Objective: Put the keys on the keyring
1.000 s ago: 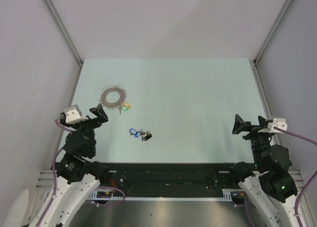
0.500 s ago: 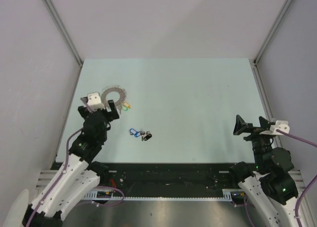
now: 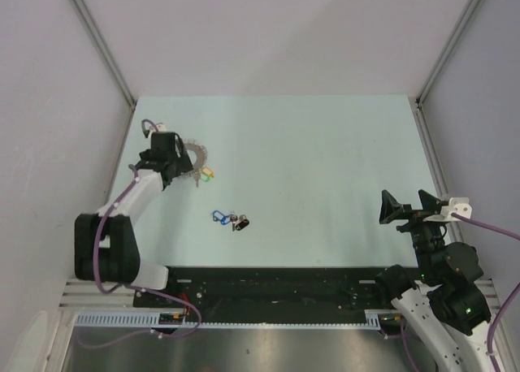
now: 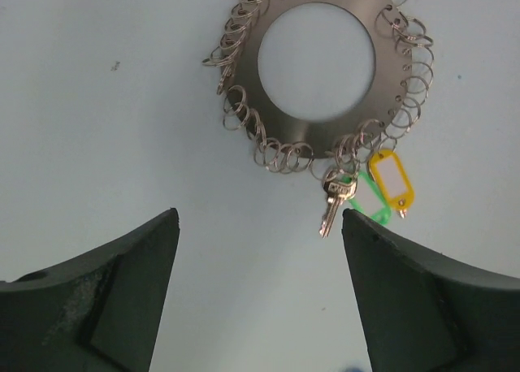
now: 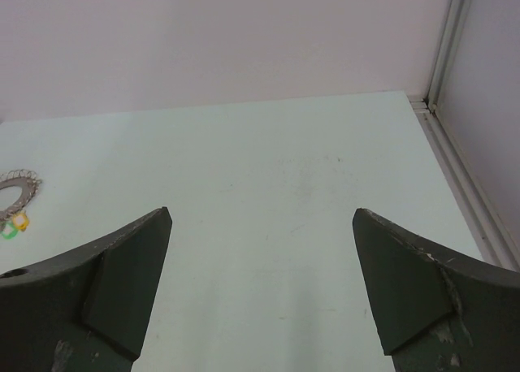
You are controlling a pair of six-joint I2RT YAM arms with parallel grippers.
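The keyring [image 4: 317,135] lies flat just ahead of the left gripper [image 4: 260,218], a little right of the gap between its fingertips. The 2 keys [image 3: 231,218] lie well behind it, toward the arm bases. That gripper's jaws stand wide apart and hold nothing, on an arm stretched forward and pointing down. The right gripper [image 3: 404,207], likewise spread and empty, hovers on a folded arm well apart from both.

The pale mint-green bench [image 3: 325,161] sits boxed in on three sides by plain, pale lilac-grey walls [image 3: 276,31], joined at the far corners by slim silvery metal posts [image 3: 101,43]. The light is soft and even. A black rail [image 3: 276,284] runs along the bench's near edge.
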